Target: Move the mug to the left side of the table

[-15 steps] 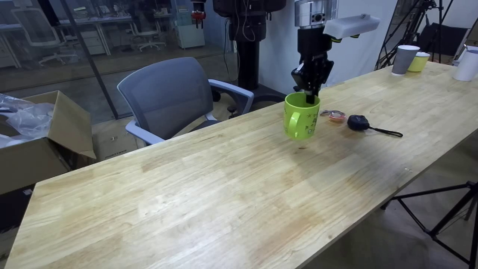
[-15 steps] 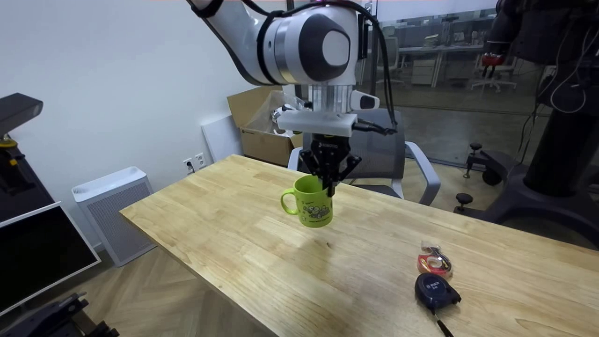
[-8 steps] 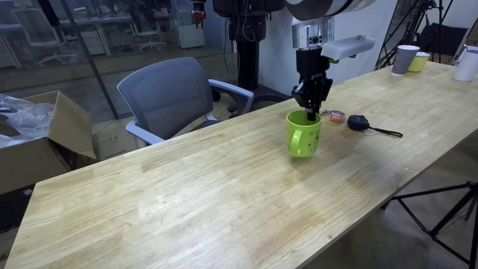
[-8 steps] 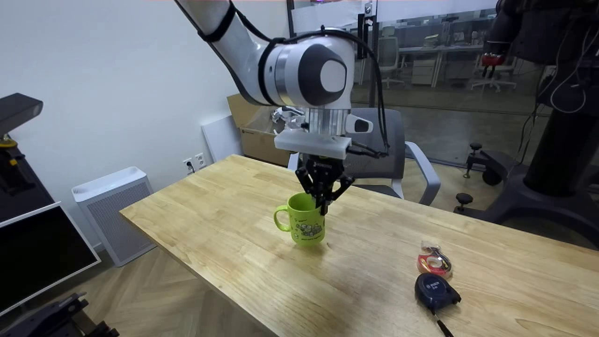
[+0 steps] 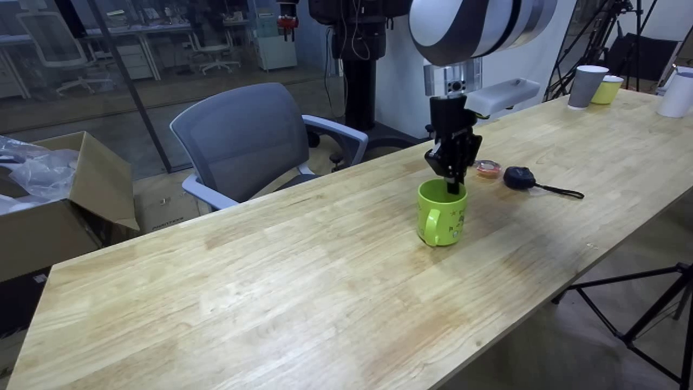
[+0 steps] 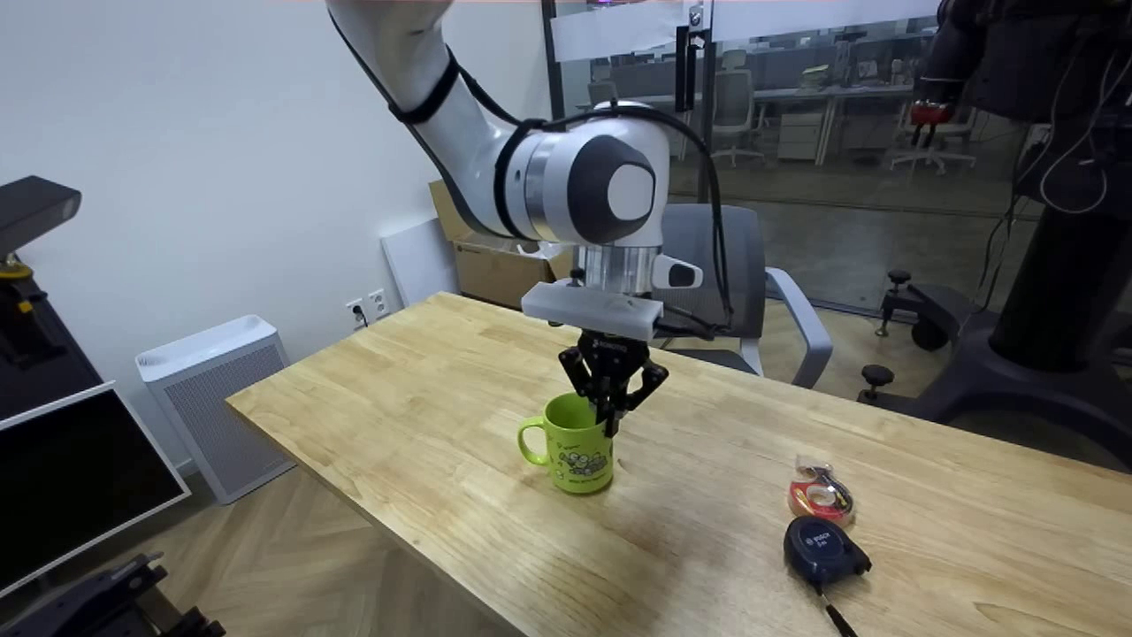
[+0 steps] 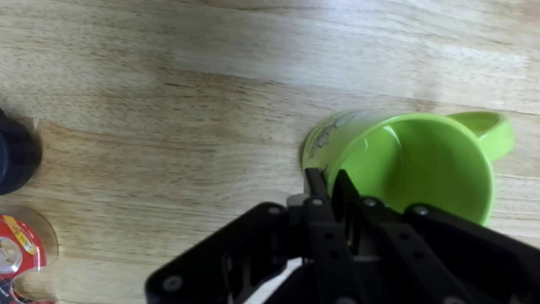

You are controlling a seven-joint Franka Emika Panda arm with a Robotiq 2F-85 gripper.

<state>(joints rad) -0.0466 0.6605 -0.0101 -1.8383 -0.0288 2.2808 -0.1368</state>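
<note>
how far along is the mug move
Looks done: the gripper pinches one side of the mug, which is left of the tape and tape measure in both exterior views. In hand: apparently the placement; the mug is upright, on or barely above the table. Remaining: likely release, as the gripper is shut on it.

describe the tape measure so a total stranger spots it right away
Find the long wooden table, then the red tape dispenser lying on it. Right beside that sits a dark blue Bosch tape measure, which, unlike the dispenser or the lime-green mug, trails a black wrist strap.
</note>
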